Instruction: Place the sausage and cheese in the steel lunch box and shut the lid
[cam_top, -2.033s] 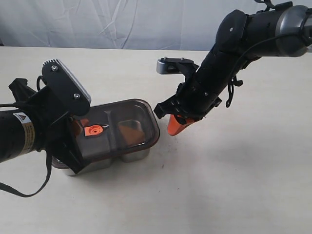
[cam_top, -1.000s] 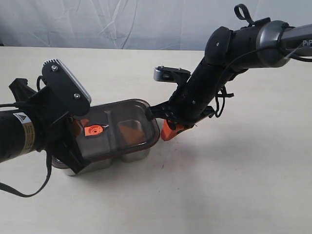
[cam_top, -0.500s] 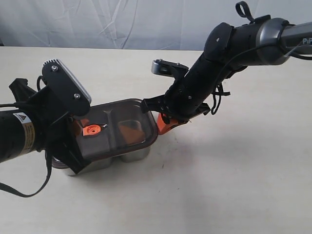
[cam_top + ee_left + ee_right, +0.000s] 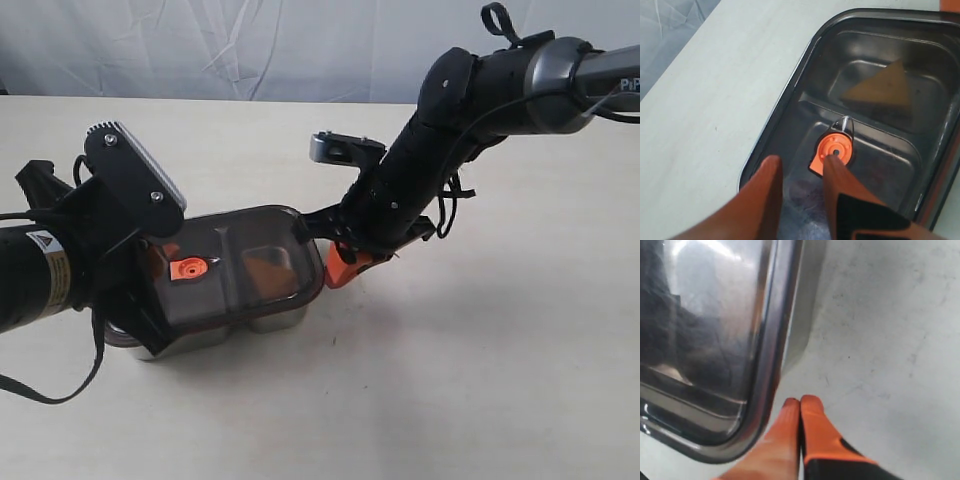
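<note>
The dark tinted lid (image 4: 228, 290) lies on the steel lunch box (image 4: 278, 320), slightly askew. Its orange valve (image 4: 836, 151) sits left of the centre. Through the lid the yellow cheese (image 4: 882, 91) shows in one compartment. The sausage is not clearly visible; only a faint reddish smudge shows under the lid. My left gripper (image 4: 801, 160) is open over the lid beside the valve, nothing between its fingers. My right gripper (image 4: 338, 270) is shut and empty, its tips (image 4: 800, 401) above the table just off the lid's rim (image 4: 765, 365) and the box wall (image 4: 802, 315).
The pale table (image 4: 480, 380) carries only the box. My left arm's body (image 4: 50, 275) covers the box's left end. A white cloth backdrop (image 4: 250, 50) runs along the table's far edge.
My right gripper came down and leftward to the lid's right end, pressed against it half a second ago, then drew back slightly. The left arm has stayed still.
</note>
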You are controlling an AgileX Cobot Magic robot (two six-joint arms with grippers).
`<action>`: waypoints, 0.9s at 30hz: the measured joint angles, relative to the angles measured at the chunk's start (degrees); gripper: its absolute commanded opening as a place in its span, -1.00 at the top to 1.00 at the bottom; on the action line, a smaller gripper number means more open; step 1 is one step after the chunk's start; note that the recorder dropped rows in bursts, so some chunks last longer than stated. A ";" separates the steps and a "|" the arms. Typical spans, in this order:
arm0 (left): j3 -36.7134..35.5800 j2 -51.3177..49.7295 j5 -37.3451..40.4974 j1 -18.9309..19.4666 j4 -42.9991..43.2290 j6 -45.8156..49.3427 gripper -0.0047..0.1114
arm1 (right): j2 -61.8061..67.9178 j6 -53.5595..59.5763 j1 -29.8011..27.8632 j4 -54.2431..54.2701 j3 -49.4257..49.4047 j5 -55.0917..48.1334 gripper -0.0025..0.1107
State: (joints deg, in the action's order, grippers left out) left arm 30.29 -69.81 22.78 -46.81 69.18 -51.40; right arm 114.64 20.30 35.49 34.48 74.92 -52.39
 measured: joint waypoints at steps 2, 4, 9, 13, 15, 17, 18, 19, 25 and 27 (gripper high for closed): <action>0.00 0.00 0.75 0.00 0.00 0.00 0.42 | 0.00 -0.20 0.00 -1.75 0.00 -1.17 0.97; 0.00 0.00 1.42 0.00 0.00 0.00 0.42 | -0.37 -0.71 0.00 -3.89 0.00 -1.68 0.97; 0.00 0.00 1.65 0.00 0.00 0.00 0.42 | -2.97 -2.83 0.00 -8.39 0.00 -1.92 0.97; 0.00 -0.54 1.21 0.00 2.92 -0.51 0.46 | -6.80 -3.12 0.23 -7.06 0.00 1.00 0.97; 0.00 -1.86 0.80 0.00 6.06 -2.49 0.50 | -8.11 -1.46 0.98 -4.90 0.23 2.49 0.97; 0.00 -3.98 0.57 0.00 9.81 -5.28 0.53 | -8.54 -0.25 2.46 -3.65 0.86 3.41 0.97; 0.00 -5.43 0.57 0.00 11.82 -6.96 0.55 | -8.54 0.20 3.49 -3.40 1.37 3.69 0.97; 0.00 -7.00 0.67 0.00 13.65 -8.57 0.55 | -8.24 0.52 4.52 -3.29 1.90 3.82 0.97; 0.00 -15.12 0.67 0.00 17.05 -12.09 0.59 | -4.50 0.51 8.07 -4.41 4.53 4.05 0.97; 0.22 -16.41 1.00 0.00 17.49 -12.24 0.65 | -2.88 0.00 8.07 -5.32 4.57 4.05 0.97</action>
State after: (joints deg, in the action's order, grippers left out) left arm 30.52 -86.22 23.78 -46.81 86.67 -63.64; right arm 111.76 20.30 43.56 29.16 79.49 -48.34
